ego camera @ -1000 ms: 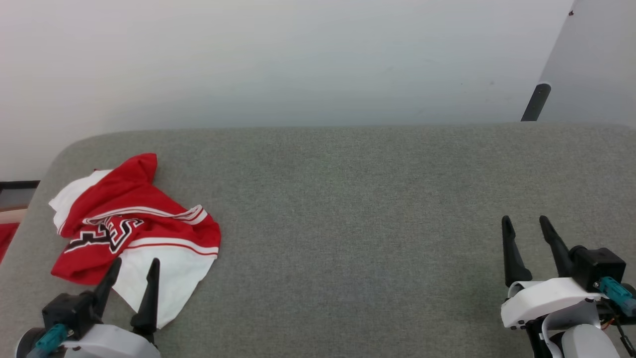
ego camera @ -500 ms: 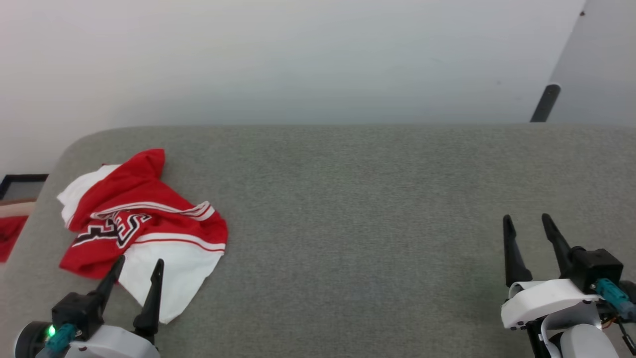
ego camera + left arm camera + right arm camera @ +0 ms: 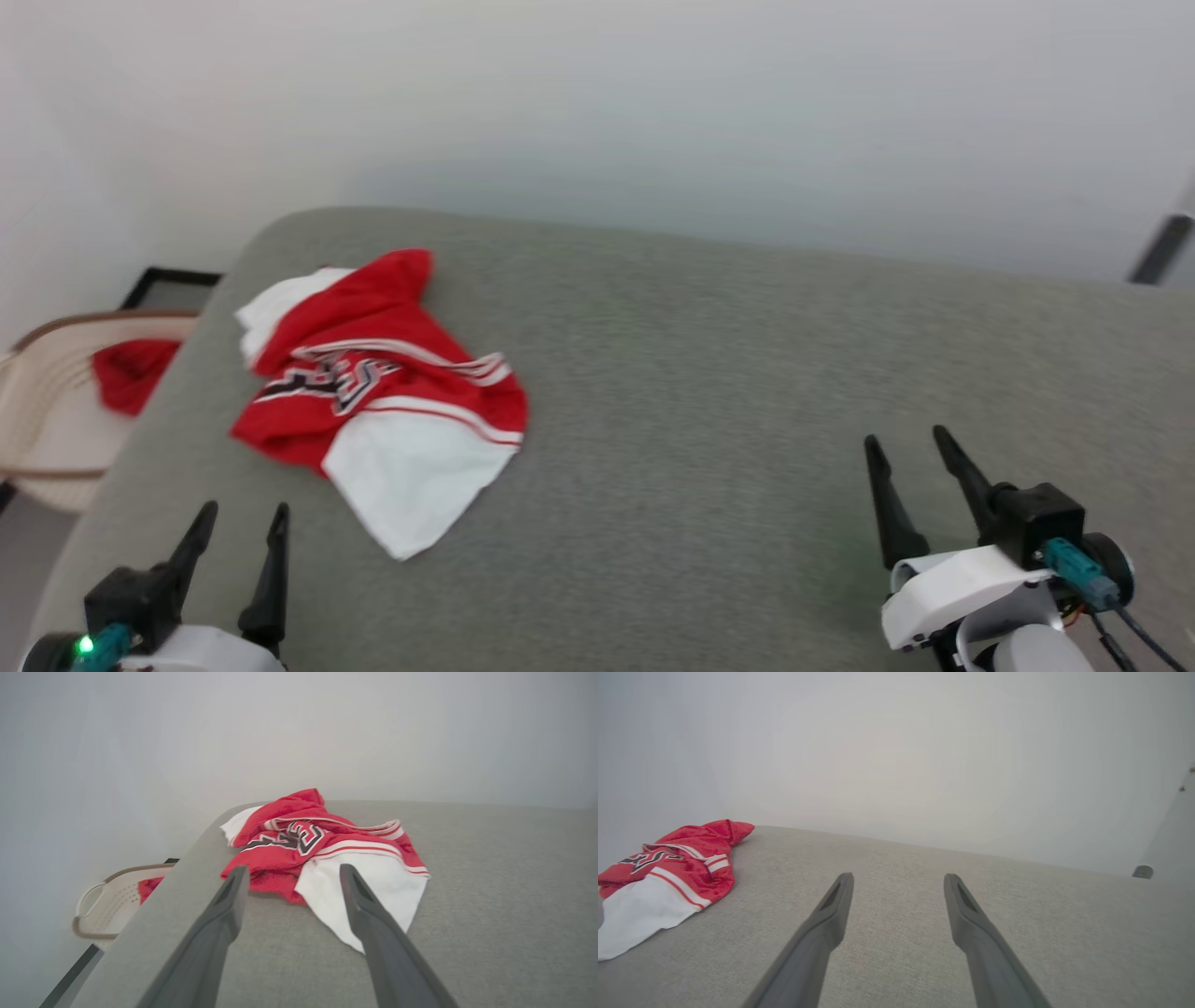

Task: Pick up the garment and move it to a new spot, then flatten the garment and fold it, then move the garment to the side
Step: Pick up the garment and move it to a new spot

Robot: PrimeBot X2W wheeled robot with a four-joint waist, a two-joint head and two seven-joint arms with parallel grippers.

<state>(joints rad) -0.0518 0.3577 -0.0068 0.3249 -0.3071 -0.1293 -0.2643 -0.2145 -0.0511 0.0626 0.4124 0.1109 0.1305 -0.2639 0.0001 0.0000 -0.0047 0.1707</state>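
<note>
The garment (image 3: pixel 373 392), a red T-shirt with white sleeves, striped trim and black lettering, lies crumpled near the left end of the grey padded table (image 3: pixel 709 392). It shows too in the left wrist view as the garment (image 3: pixel 322 854) and at the left of the right wrist view as the garment (image 3: pixel 668 877). My left gripper (image 3: pixel 241 513) is open at the lower left, short of the white sleeve and apart from it; its tips frame the cloth in the left gripper (image 3: pixel 290 871) wrist view. My right gripper (image 3: pixel 906 441) is open and empty at the lower right, far from the shirt.
A cream laundry basket (image 3: pixel 47 439) stands off the table's left end with a small plain red cloth (image 3: pixel 126 373) inside. The basket (image 3: pixel 107 903) also appears beside the table edge. A white wall runs behind the table. A dark bar (image 3: pixel 1158 247) leans at the far right.
The camera has swung left, so the whole picture shifted right and the basket came into sight. The shirt lies as before. Both grippers stay open.
</note>
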